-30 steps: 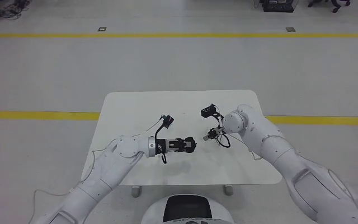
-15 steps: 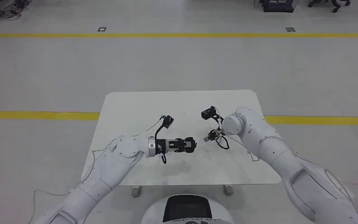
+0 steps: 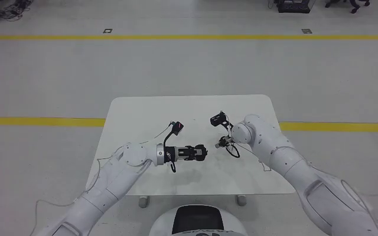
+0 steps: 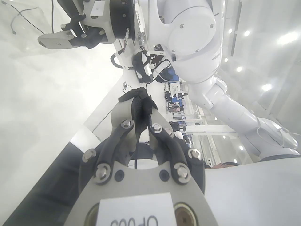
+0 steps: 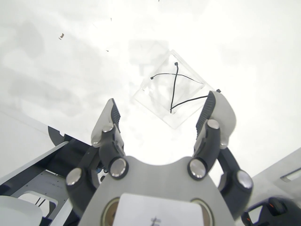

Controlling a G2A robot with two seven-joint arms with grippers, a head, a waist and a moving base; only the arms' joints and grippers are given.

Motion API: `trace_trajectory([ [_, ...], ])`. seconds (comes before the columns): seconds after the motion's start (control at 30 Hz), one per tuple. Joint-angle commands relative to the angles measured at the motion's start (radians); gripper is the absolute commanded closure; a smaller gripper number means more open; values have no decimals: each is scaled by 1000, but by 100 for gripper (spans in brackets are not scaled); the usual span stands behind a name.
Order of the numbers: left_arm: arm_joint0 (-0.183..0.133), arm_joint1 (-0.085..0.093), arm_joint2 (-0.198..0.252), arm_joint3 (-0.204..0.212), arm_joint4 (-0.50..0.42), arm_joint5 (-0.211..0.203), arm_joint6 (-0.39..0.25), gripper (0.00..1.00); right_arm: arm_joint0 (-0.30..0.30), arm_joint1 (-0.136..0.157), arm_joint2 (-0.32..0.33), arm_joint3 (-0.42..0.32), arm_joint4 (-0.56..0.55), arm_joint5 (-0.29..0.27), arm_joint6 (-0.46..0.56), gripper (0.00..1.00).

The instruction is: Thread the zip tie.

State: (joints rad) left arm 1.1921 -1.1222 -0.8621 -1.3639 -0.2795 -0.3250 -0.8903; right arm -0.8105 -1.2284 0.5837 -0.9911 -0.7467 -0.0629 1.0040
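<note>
Zip ties (image 5: 175, 88), thin black plastic, crossed in clear square tray (image 5: 152, 112) just ahead of right gripper (image 5: 162, 98), spread wide, likely for a pick; left gripper (image 4: 140, 97) clenched, contents unclear.

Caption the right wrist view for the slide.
Open right end effector above a clear tray of black zip ties on the white table.

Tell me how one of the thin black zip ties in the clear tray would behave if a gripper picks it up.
Probably floppy: the zip ties are very thin and lie in gentle curves, so a free end would likely droop. Likely very light, being so slender. They cross each other in the clear tray, so lifting one may drag another.
</note>
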Motion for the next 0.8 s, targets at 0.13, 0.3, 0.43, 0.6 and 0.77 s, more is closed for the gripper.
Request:
trace_trajectory([
  [0.13, 0, 0, 0, 0, 0, 0, 0, 100, 6, -15, -5, 41, -6, -1, -5, 58],
  [0.3, 0, 0, 0, 0, 0, 0, 0, 100, 9, -29, -10, 74, -6, -3, -13, 58],
  [0.43, 0, 0, 0, 0, 0, 0, 0, 100, 12, -42, -17, 105, -10, -3, -18, 60],
  [0.6, 0, 0, 0, 0, 0, 0, 0, 100, 19, -61, -27, 148, -8, -11, -22, 60],
  [0.77, 0, 0, 0, 0, 0, 0, 0, 100, 27, -75, -33, 172, -4, -28, -4, 63],
])
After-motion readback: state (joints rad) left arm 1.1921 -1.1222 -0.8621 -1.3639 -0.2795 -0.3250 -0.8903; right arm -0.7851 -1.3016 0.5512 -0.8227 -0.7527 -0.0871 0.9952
